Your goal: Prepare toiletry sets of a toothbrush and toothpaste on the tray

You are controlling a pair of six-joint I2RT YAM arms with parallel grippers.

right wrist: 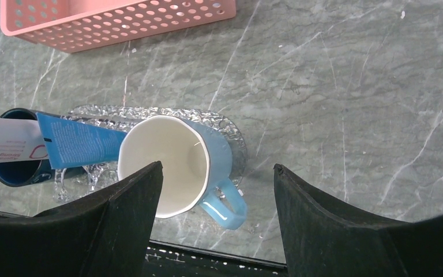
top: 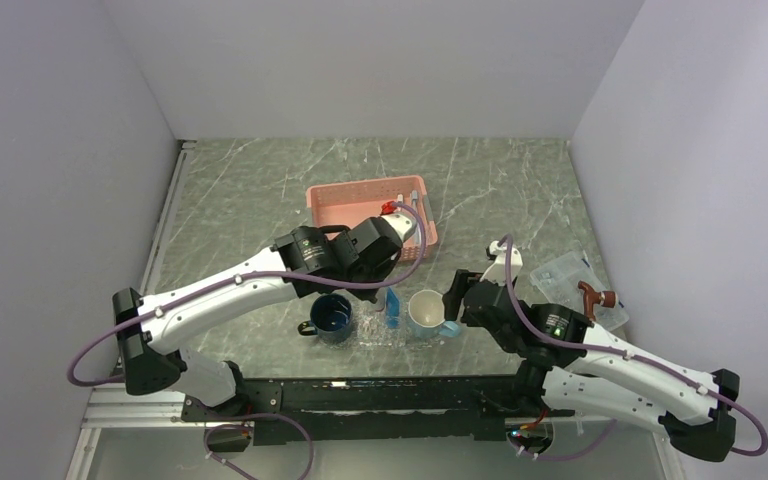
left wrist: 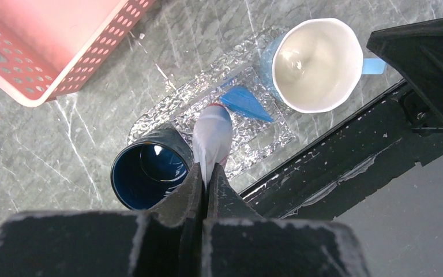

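**A:** What did the left gripper (left wrist: pixel 205 171) have?

**B:** Its fingers were pressed together on one end of a white toothpaste tube (left wrist: pixel 212 135). The tube pointed out over the tray (left wrist: pixel 167 107), just beside the dark blue mug (left wrist: pixel 147 176).

**A:** Was the tube touching the tray?

**B:** I couldn't tell. The tray sat near the front edge of the table (top: pixel 520 200), and the dark mug stood on its left end.

**A:** And in the middle?

**B:** A blue toothpaste tube (left wrist: pixel 245 103) stood upright on the tray between the two mugs. It was a little clear of the pale blue mug (left wrist: pixel 317 63), which stood on the tray's right end and was white inside.

**A:** What about the right gripper (right wrist: pixel 216 170)?

**B:** Its fingers were spread wide with nothing between them, and it was above the pale mug, on the handle side.

**A:** Anything else?

**B:** A pink basket (top: pixel 360 205) sat behind the tray. Well off to the right was a clear box (top: pixel 570 270) with a brown piece (top: pixel 590 295) at its near edge.
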